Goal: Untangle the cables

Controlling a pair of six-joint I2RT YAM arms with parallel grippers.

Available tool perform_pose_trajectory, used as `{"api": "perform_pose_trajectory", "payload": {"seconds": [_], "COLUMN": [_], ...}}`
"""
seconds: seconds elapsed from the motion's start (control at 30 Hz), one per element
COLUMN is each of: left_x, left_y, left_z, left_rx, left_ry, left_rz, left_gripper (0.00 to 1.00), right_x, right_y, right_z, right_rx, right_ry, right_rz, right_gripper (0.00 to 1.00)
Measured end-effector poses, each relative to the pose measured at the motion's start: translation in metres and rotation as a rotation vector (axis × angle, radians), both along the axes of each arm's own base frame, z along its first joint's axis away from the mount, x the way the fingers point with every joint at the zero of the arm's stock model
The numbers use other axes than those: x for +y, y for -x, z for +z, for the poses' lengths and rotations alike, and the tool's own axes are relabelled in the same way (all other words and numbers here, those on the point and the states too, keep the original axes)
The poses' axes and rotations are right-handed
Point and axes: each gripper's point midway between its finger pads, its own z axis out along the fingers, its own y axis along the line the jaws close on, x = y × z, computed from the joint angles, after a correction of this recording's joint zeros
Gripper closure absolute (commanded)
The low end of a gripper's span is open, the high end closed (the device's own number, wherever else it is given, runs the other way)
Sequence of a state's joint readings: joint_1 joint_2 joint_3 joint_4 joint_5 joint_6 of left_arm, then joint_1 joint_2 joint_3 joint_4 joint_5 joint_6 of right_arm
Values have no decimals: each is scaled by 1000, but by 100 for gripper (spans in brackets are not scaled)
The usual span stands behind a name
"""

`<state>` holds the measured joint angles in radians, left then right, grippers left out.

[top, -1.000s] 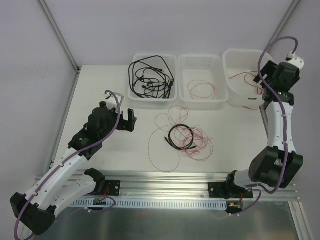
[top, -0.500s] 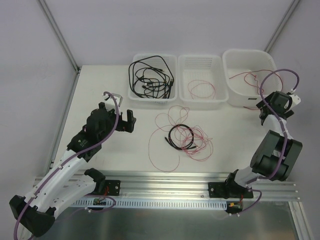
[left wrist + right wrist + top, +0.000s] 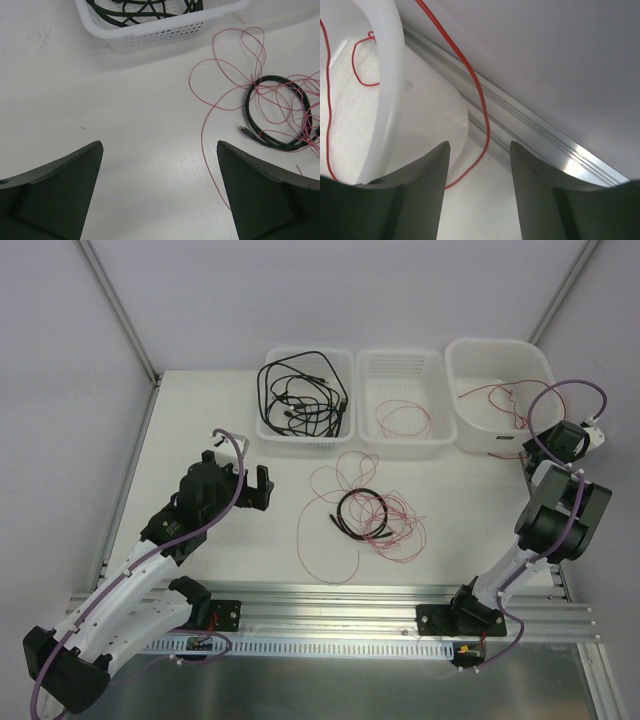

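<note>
The cables, a black cord [image 3: 248,102] tangled with thin red wires [image 3: 260,90], lie mid-surface [image 3: 200,440]. The left hand [image 3: 160,145] hovers near them, spread wide. The right hand [image 3: 479,150], fingers parted, straddles a loose red wire [image 3: 482,110] beside the right bin [image 3: 497,341].

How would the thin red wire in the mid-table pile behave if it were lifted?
Probably floppy and light: the red wire lies in loose loops. It would likely drag the black cable along, since its strands cross that coil. Being thin, it may slip from a grip.
</note>
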<state>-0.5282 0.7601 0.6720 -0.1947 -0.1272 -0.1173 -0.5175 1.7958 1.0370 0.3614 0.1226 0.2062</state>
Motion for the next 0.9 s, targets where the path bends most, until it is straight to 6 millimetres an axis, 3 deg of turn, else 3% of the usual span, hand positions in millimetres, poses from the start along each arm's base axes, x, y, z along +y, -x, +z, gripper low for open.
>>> {"api": "perform_pose_trajectory", "payload": {"seconds": [0.23,0.9], "left_x": [-3,-4], "left_y": [-2,1], "left_z": [4,9], "left_rx": [-13,-42], "left_ry": [12,30], "left_rz": [-9,-21], "left_gripper": [1,1], "right_x": [-4,-11], "right_y": [-13,-28], "right_z": [-2,-15], "right_rx": [-34,-51], "right_ry": [-1,-49], "right_rz": [1,-42], "right_gripper": [51,51]}}
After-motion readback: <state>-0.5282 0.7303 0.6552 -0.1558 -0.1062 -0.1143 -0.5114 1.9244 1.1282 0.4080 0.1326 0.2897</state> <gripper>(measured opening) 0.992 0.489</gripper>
